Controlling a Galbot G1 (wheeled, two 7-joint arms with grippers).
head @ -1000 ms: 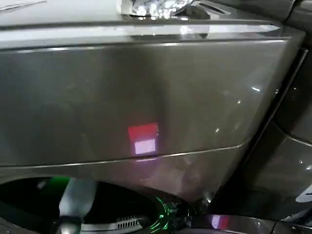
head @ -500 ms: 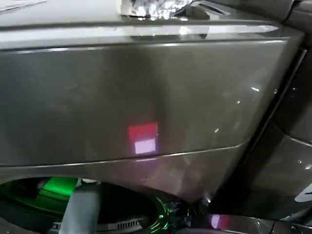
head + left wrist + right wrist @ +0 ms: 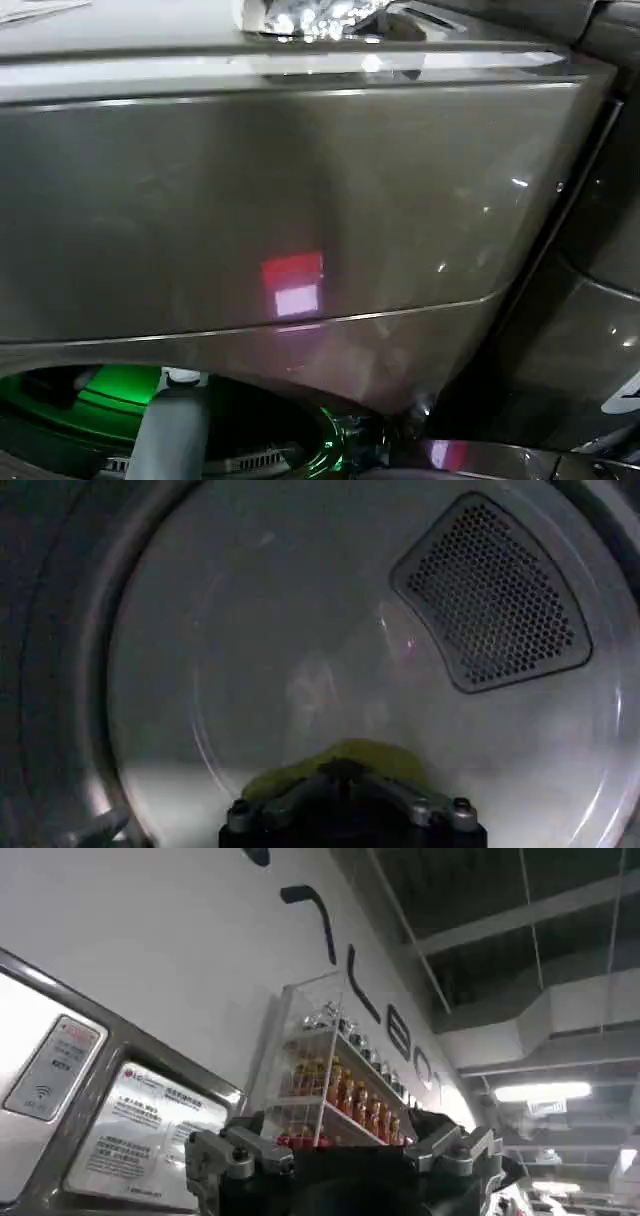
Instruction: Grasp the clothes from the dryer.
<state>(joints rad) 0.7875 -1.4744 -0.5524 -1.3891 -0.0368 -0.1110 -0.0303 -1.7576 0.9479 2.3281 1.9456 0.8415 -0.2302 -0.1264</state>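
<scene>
One dryer [image 3: 300,200] takes up most of the head view, bronze-grey front panel with a small red light [image 3: 293,272], and the left arm [image 3: 168,430] goes down into the drum opening lit green below. Left claw [image 3: 345,780] sits inside the drum [image 3: 250,630] near the perforated vent [image 3: 490,590], gripping the clothes [image 3: 345,755], a yellow-green wad; it's closed. Right claw [image 3: 350,1158] is parked outside, tilted up toward a wall and a clear rack of bottles [image 3: 335,1088], jaws open.

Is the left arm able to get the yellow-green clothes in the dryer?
Yes. The left end effector is inside the drum, and the clothes are already gripped in it.
</scene>
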